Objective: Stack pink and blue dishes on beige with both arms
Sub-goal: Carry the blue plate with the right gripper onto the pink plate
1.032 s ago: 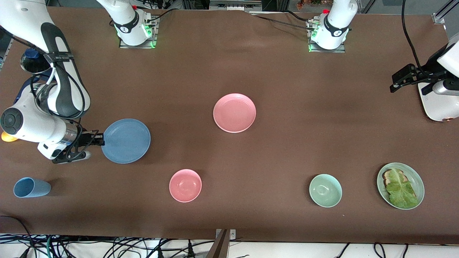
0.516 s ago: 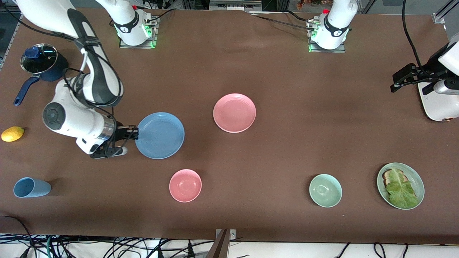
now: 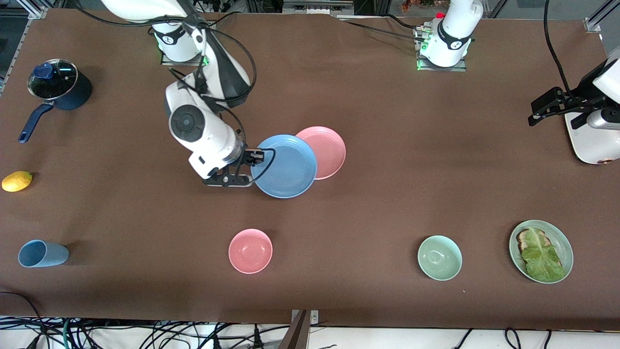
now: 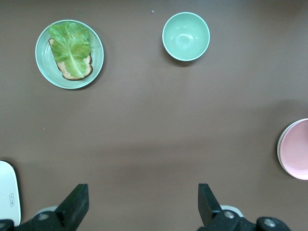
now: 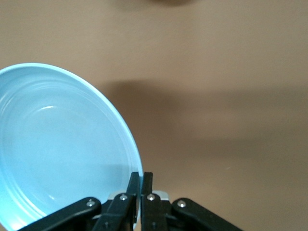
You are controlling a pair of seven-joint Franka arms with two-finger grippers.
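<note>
My right gripper [image 3: 259,156] [image 5: 141,178] is shut on the rim of the blue plate [image 3: 286,167] [image 5: 57,154] and holds it roughly level in the air at mid-table. In the front view the blue plate covers the edge of the pink plate [image 3: 329,150] that faces the right arm's end. The pink plate lies on the beige plate. In the left wrist view a pale rim edges the pink plate [image 4: 296,149]; that is the beige plate. My left gripper [image 4: 142,192] waits high over the left arm's end of the table, open with nothing in it.
Nearer the front camera stand a pink bowl [image 3: 250,251], a green bowl [image 3: 440,258] and a green plate with bread and lettuce [image 3: 541,251]. At the right arm's end are a blue cup [image 3: 42,253], a lemon [image 3: 17,181] and a dark pot [image 3: 58,87]. A white appliance [image 3: 593,140] stands at the left arm's end.
The right arm has carried the blue plate from the right arm's end of the table to the middle, up against the pink plate. The left arm has not moved.
</note>
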